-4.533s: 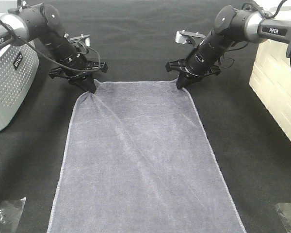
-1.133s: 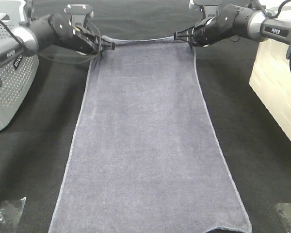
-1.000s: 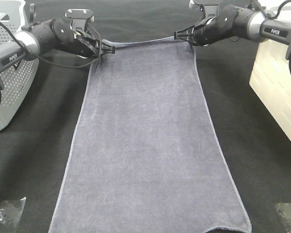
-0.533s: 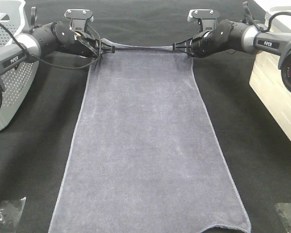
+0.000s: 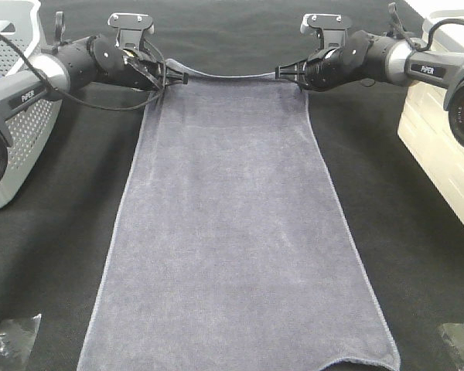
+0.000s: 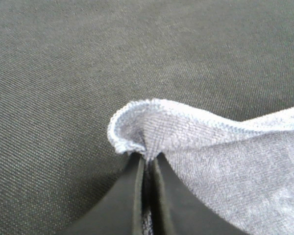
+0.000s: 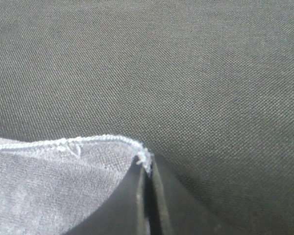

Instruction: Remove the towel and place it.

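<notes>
Now the towel (image 5: pixel 236 232) is lying stretched lengthwise down the black cloth (image 5: pixel 46 255), its far edge sagging slightly between the two arms. The left gripper (image 5: pixel 176 77) is pinching the far left corner, jaws clamped tight on the curled hem. The right gripper (image 5: pixel 282 74) is gripping the far right corner the same way. A grey perforated basket (image 5: pixel 15 131) is sitting at left, a cream bin (image 5: pixel 441 139) at right.

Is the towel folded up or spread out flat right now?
Spread out: the towel lies in one unfolded layer on the black cloth, its far corners pinched.
</notes>
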Robot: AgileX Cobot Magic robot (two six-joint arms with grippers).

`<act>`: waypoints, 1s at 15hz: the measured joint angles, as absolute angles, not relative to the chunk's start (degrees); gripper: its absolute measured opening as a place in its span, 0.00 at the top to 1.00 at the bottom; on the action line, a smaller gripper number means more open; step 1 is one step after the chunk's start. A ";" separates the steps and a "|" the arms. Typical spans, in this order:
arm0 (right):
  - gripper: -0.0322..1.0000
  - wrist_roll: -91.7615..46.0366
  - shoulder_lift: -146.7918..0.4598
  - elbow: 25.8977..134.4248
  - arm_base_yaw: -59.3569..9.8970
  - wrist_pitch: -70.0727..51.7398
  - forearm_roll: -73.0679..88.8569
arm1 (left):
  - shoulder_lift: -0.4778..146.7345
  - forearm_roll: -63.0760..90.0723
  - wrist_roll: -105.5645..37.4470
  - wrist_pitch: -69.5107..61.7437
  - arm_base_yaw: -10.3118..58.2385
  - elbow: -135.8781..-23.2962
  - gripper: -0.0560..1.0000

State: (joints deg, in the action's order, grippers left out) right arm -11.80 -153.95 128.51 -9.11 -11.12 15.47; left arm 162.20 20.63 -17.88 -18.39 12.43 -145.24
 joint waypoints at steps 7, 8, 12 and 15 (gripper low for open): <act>0.75 -11.80 -153.95 128.51 -9.11 -11.12 17.88 | 162.55 20.63 -18.11 -17.88 12.43 -145.24 0.81; 0.67 -11.80 -153.95 128.51 -9.11 -11.12 17.88 | 162.55 20.57 -18.11 -17.25 12.43 -145.24 0.75; 0.45 -11.80 -153.95 128.51 -8.82 -11.12 18.05 | 162.55 20.40 -18.11 -15.41 12.43 -145.24 0.50; 0.44 -11.80 -153.95 128.51 -7.56 -11.12 18.45 | 162.55 18.85 -18.11 -14.90 12.43 -145.24 0.45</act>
State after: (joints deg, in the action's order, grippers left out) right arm -11.80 -153.95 128.51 -7.56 -11.12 18.45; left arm 162.55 18.85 -18.11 -14.90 12.43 -145.24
